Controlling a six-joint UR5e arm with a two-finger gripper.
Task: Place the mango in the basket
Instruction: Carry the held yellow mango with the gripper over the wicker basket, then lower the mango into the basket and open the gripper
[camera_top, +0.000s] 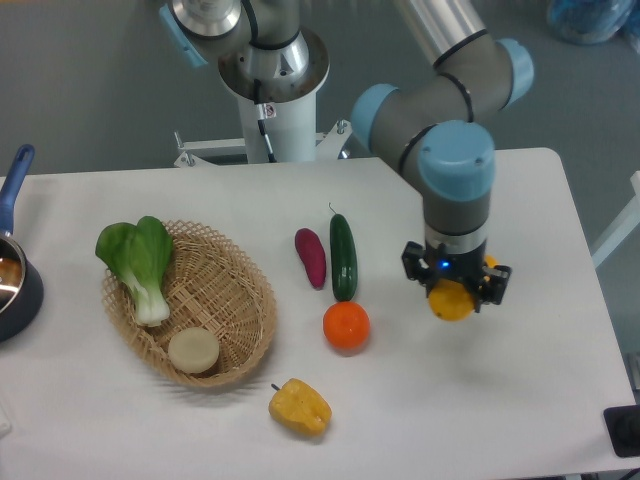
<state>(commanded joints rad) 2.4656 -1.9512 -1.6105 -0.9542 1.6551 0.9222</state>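
Note:
The mango (452, 301) is a smooth yellow-orange fruit at the right of the table, mostly hidden under my gripper (455, 290). The gripper points straight down over it with its fingers on either side; they grip the fruit and hold it above the table. The basket (243, 283) is a tan oval wicker one at the left, well apart from the gripper. It holds a green bok choy (140, 262) and a pale round slice (193, 351).
Between basket and gripper lie a purple sweet potato (311, 257), a dark green cucumber (343, 257) and a round orange (346, 326). A lumpy yellow bell pepper (299, 406) lies near the front. A blue-handled pot (15, 275) sits at the left edge.

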